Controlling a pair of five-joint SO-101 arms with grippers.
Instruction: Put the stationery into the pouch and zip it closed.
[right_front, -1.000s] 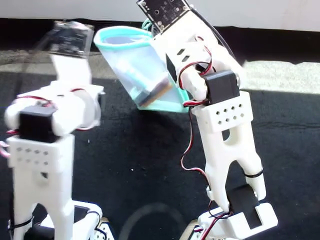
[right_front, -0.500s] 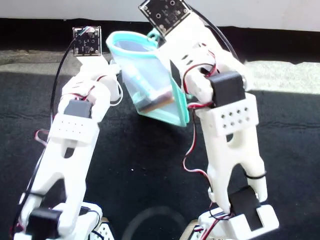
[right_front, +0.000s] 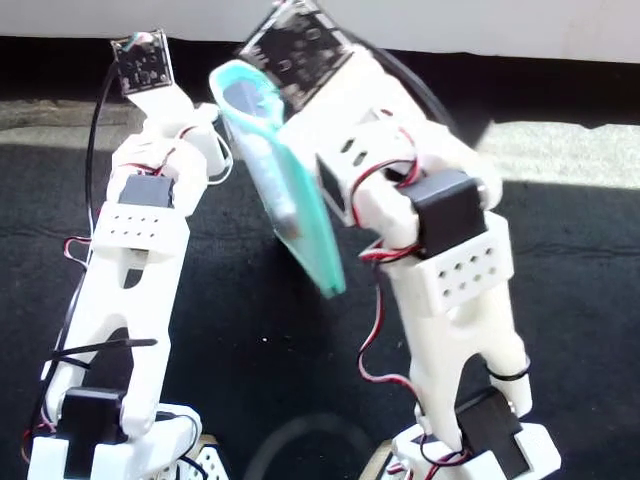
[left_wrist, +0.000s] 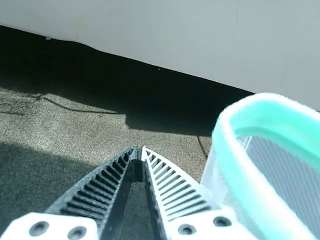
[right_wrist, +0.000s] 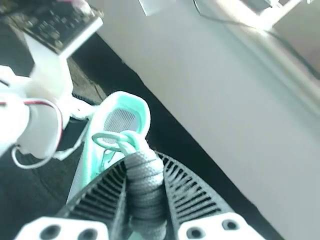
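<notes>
The pouch (right_front: 300, 215), clear with teal trim, hangs in the air, edge-on and tilted, with its open mouth (right_front: 238, 92) uppermost. Pale stationery (right_front: 272, 175) shows dimly through its side. My right gripper (right_wrist: 145, 161) is shut on the pouch's grey pull tab (right_wrist: 145, 182), just behind a teal cord loop (right_wrist: 116, 140) at the mouth (right_wrist: 122, 117). My left gripper (left_wrist: 139, 149) is shut with nothing in it, close beside the pouch's teal rim (left_wrist: 260, 112) and not touching it. In the high view the left arm (right_front: 140, 215) stands right beside the pouch.
A black mat (right_front: 250, 350) covers the table under both arms. A sunlit strip of it (left_wrist: 60, 130) lies ahead of the left gripper, and a white wall (left_wrist: 175, 35) stands behind it. The right arm (right_front: 440, 250) rises steeply at the right.
The left arm swung upright and closed in beside the pouch's mouth. The right arm twisted the pouch from broadside to edge-on and shifted it left.
</notes>
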